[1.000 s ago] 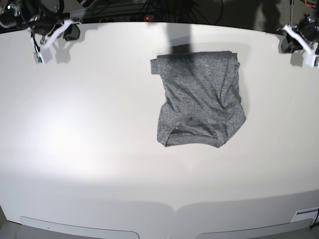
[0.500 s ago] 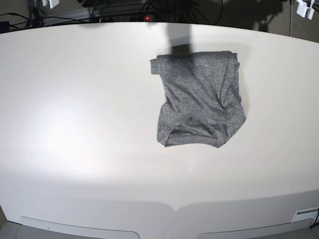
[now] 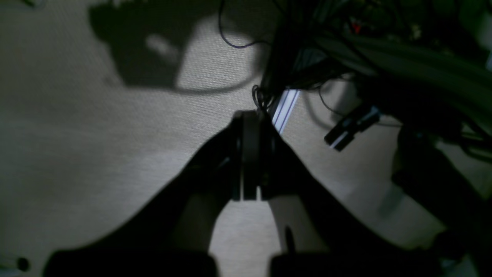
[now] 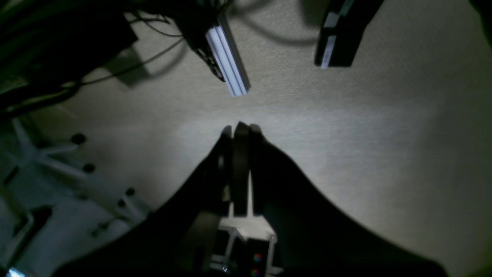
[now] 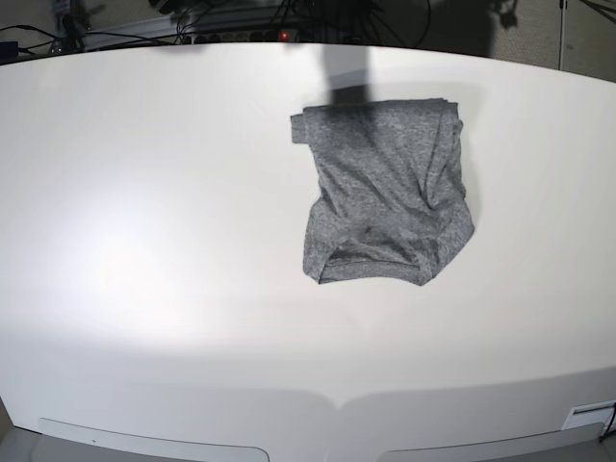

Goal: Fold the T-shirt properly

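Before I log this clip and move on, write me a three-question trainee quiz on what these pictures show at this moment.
1. True or false: the heathered dark-grey knit T-shirt lies spread flat with both sleeves stretched out.
2. Which arm appears in the base view? A) left only B) right only C) neither
3. Fill in: the left pincer and the right pincer both look ____, each seen over the pale textured floor with no cloth between the fingers.

Key: 1. False; it sits as a folded, slightly rumpled bundle on the white table. 2. C. 3. shut.
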`<state>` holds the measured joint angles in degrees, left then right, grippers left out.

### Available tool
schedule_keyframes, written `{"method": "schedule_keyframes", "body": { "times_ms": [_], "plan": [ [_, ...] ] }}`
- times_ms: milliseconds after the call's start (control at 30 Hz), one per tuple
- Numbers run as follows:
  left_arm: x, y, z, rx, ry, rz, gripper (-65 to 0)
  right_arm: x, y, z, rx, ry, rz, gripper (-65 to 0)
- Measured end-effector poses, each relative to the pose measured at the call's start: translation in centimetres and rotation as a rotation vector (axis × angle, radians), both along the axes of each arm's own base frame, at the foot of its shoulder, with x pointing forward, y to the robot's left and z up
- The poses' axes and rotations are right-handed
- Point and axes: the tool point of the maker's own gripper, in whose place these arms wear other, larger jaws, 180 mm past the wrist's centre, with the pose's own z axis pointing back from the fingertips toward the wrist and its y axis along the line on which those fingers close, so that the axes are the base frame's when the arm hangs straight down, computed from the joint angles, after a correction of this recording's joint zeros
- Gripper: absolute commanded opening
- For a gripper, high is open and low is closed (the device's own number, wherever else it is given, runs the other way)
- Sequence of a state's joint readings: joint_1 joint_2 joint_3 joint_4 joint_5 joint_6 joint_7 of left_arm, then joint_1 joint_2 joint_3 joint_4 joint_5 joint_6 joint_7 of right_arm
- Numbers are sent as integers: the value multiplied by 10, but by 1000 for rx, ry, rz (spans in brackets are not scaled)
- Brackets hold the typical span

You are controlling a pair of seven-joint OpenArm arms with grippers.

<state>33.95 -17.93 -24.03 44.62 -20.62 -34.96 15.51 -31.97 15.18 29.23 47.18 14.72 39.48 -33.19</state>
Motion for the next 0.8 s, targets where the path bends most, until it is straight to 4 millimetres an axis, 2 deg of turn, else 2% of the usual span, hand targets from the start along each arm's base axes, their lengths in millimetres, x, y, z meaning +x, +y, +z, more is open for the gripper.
{"method": "schedule_keyframes", "body": {
  "times_ms": [100,167,300,400,500,700,800],
  "plan": [
    [6,-6,-19,11,0,-15,-650,4,3,-17,16,17,47,-650],
    [11,-14,-30,3,12,-28,-650,11,13,-27,41,20,72,-650],
    [32,-53,-52,-46,32,-42,-650,29,45,-43,106,17,139,-650],
    [45,-77,-67,-13,67,-39,-650,41,62,-50,129,4,183,-650],
    [53,-95,-72,-28,68,-41,-650,50,67,-57,85,-12,200,-650],
    [71,-115,-76,-53,53,-24,-650,53,84,-61,101,-11,249,-650],
    [73,-125,-77,-70,50,-20,-650,54,93,-62,115,-18,245,-650]
  ]
}}
